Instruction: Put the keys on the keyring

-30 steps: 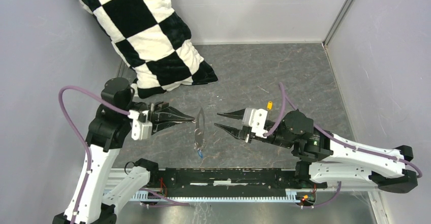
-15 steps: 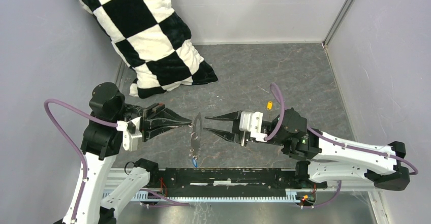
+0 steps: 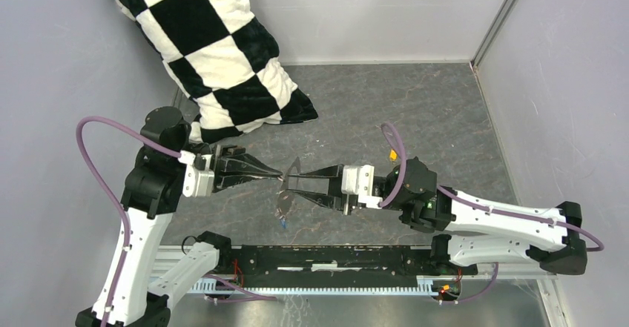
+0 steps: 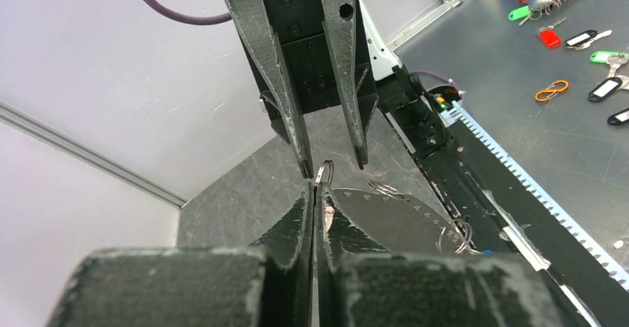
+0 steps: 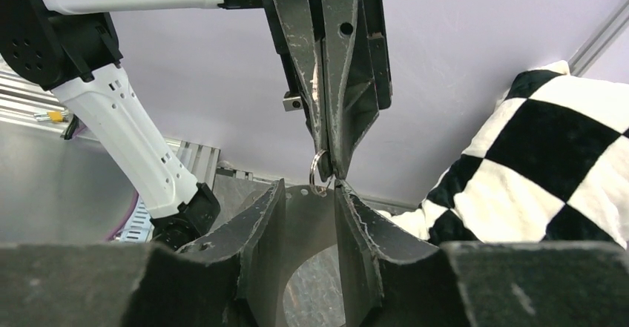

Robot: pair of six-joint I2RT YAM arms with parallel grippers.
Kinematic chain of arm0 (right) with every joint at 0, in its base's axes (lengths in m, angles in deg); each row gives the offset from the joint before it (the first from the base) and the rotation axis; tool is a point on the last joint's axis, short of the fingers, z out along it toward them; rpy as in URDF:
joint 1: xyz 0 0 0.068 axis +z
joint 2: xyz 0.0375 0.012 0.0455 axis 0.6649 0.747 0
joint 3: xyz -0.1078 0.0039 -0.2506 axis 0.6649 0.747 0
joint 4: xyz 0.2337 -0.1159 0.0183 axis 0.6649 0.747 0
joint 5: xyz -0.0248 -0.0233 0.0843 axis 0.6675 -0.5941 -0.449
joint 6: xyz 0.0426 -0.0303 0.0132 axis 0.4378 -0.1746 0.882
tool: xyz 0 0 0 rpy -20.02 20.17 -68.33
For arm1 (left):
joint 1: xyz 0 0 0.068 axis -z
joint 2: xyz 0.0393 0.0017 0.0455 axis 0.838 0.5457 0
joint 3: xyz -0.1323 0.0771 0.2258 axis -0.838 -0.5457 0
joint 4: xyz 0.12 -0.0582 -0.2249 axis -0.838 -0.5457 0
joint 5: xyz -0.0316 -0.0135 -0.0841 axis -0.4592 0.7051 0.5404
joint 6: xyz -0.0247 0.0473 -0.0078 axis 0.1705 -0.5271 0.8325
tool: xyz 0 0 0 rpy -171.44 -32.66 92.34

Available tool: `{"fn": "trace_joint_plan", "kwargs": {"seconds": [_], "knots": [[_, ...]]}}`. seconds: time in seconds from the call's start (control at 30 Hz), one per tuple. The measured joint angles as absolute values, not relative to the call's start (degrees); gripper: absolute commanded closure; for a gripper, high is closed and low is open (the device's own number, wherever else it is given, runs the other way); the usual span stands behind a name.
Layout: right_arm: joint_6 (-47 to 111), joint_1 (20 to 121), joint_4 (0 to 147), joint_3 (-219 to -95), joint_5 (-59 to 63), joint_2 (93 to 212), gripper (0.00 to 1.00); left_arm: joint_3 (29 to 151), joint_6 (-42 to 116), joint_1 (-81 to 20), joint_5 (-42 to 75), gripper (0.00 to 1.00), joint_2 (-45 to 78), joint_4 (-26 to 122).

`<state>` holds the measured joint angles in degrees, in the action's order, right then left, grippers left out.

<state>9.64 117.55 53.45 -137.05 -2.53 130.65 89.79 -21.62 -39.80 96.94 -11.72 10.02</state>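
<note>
The keyring (image 3: 285, 196) is a thin grey oval plate with holes along its edge, hanging edge-on above the table. My left gripper (image 3: 281, 174) is shut on a small split ring (image 4: 324, 173) at the plate's top. The plate (image 4: 393, 216) carries more small rings, and the blue key (image 3: 282, 225) dangles from its lower end. My right gripper (image 3: 288, 186) is open, its fingers straddling the plate's top (image 5: 304, 223) just below the left fingertips (image 5: 330, 165). The yellow-orange key (image 3: 392, 153) lies on the table behind the right arm.
A black-and-white checkered pillow (image 3: 215, 53) leans in the back left corner. Grey walls enclose the slate floor (image 3: 415, 112). A black rail (image 3: 334, 256) runs along the near edge between the arm bases.
My right gripper has moved left, staying open, until its fingers straddle the keyring. My left gripper kept its hold and shifted slightly, the keyring swinging with it.
</note>
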Motion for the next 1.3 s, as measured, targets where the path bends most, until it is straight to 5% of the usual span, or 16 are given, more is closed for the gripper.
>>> {"fn": "trace_joint_plan", "kwargs": {"seconds": [0.13,0.4,0.53,0.73,1.3], "knots": [[9.8,117.6,51.9,-137.1,-2.5,131.6,0.71,90.1,-21.6,-39.8,96.9,0.98,-11.2,8.7],[10.0,117.6,51.0,-137.1,-1.7,132.5,0.99,90.5,-21.6,-39.8,96.9,0.98,-11.3,8.2],[10.0,117.8,53.5,-138.5,-0.2,132.7,0.99,90.3,-20.8,-39.8,96.6,0.65,-11.7,8.3],[9.9,117.9,66.5,-146.2,6.0,136.1,0.99,85.3,-16.6,-39.8,89.9,0.50,-14.5,8.7],[9.4,117.9,102.7,-166.3,15.4,146.9,0.99,83.2,-22.1,-39.8,79.3,0.69,-13.6,-2.2]]}}
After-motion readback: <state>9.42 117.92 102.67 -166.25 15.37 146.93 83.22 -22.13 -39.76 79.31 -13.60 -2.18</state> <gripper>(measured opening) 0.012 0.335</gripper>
